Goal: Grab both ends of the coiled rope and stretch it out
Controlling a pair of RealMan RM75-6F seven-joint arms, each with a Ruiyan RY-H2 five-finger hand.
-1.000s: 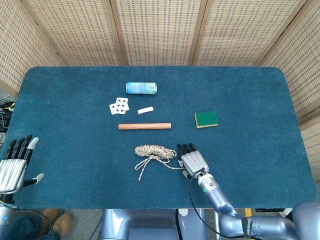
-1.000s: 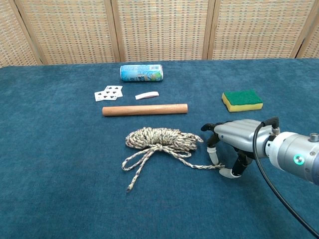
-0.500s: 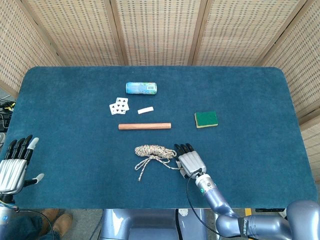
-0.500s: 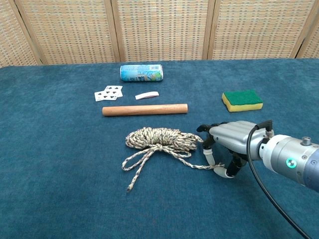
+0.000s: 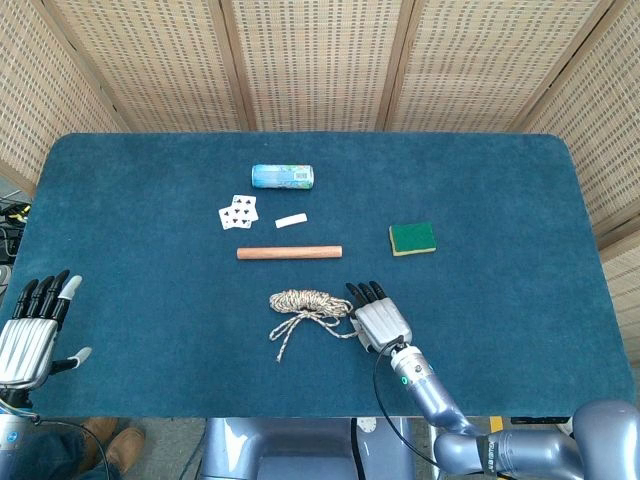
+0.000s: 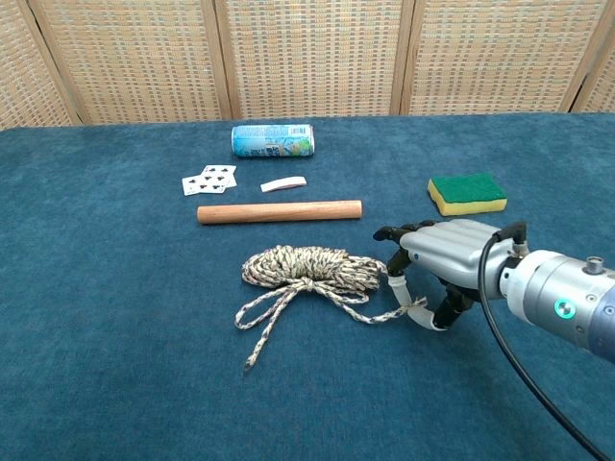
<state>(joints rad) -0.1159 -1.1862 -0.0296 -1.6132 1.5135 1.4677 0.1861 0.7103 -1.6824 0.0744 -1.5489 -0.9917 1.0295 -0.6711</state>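
Observation:
The coiled rope (image 5: 308,302) (image 6: 307,269) lies near the middle of the blue table, with loops trailing toward the front. One loose end (image 6: 252,363) rests free on the cloth at the front left. The other end runs right to my right hand (image 5: 380,322) (image 6: 447,254), whose fingers curl down over it; the strand rises off the cloth between thumb and a finger, pinched there. My left hand (image 5: 30,335) hangs at the table's left front edge, fingers apart and holding nothing, seen only in the head view.
A wooden rod (image 5: 289,252) (image 6: 279,211) lies just behind the rope. Further back are playing cards (image 5: 238,212), a small white piece (image 5: 291,220) and a lying can (image 5: 283,177). A green and yellow sponge (image 5: 412,238) (image 6: 467,193) sits behind the right hand.
My right hand has slid left toward the coil and closed on the rope's right end, which now lifts slightly off the cloth. The left hand has not moved.

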